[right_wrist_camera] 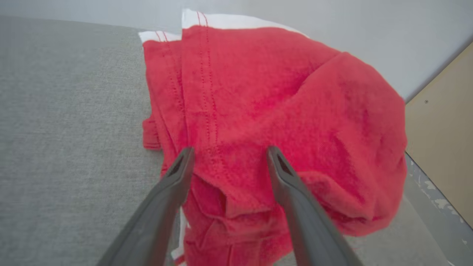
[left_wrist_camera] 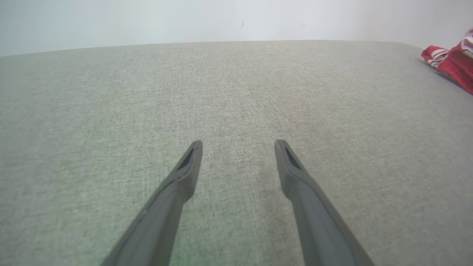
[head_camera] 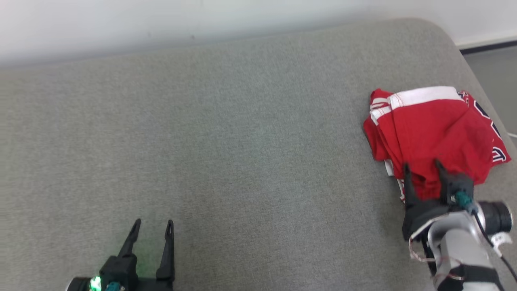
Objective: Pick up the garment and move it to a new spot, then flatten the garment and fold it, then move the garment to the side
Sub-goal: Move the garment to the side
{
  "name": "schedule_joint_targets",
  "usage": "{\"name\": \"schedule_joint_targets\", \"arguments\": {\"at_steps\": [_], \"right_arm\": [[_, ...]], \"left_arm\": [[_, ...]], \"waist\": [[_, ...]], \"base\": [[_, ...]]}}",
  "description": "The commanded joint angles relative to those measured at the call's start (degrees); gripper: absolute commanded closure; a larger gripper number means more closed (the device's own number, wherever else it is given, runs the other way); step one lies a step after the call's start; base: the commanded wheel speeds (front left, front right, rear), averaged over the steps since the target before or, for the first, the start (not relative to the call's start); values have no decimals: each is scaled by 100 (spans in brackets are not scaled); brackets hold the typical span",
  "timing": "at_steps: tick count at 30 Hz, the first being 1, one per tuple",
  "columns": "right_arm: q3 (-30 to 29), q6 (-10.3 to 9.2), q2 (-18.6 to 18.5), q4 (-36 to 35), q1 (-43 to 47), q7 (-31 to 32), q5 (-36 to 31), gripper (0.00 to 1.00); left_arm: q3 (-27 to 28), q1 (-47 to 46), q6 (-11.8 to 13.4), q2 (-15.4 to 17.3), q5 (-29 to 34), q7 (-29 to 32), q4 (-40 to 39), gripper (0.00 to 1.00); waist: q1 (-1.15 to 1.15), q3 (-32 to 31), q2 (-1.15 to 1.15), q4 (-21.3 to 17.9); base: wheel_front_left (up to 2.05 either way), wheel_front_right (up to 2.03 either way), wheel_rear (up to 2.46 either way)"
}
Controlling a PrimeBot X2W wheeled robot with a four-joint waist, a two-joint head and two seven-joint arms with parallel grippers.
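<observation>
Grey woven-fabric padded surface (head_camera: pixel 242 141), rounded at its far right corner. White wall (head_camera: pixel 121 24) runs behind its far edge. Beyond the right edge lie dark grey floor (head_camera: pixel 497 68) and a white skirting board (head_camera: pixel 484 40).

Crumpled red knit garment with white bands and dark lettering (head_camera: pixel 436 129) lies bunched in loose folds near the right edge, toward the far right corner. Nothing else rests on the surface near it.

Right gripper (head_camera: pixel 422 166) is at the garment's near side, fingers apart, a raised fold of red cloth between them. In the right wrist view the two dark fingers lie over the cloth. Contact not certain. A black cable with a teal connector (head_camera: pixel 464 200) runs along the wrist.

Left gripper (head_camera: pixel 153 222) sits at the near edge, left part, well apart from the garment. Fingers spread, bare fabric between them. A green light (head_camera: pixel 95 283) glows at its base.

Hard to make out:
- The lettering along the garment's right side is folded over and unreadable.
- The near hem is hidden behind the right gripper.
- In the left wrist view the garment is cut off at the right frame edge.
- The right wrist view shows a tan panel (right_wrist_camera: pixel 443 129) past the garment. What it belongs to is unclear.
</observation>
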Motion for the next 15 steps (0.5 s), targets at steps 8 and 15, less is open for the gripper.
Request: {"name": "schedule_joint_targets", "arguments": {"at_steps": [8, 15], "right_arm": [[164, -16, 193, -158, 762, 2, 330, 0], [325, -16, 444, -562, 1227, 2, 684, 0]], "left_arm": [[35, 532, 97, -26, -261, -15, 42, 0], [175, 827, 155, -24, -373, -16, -32, 0]], "waist": [[0, -883, 0, 435], [0, -1201, 0, 624]], "base": [[0, 0, 0], [0, 0, 0]]}}
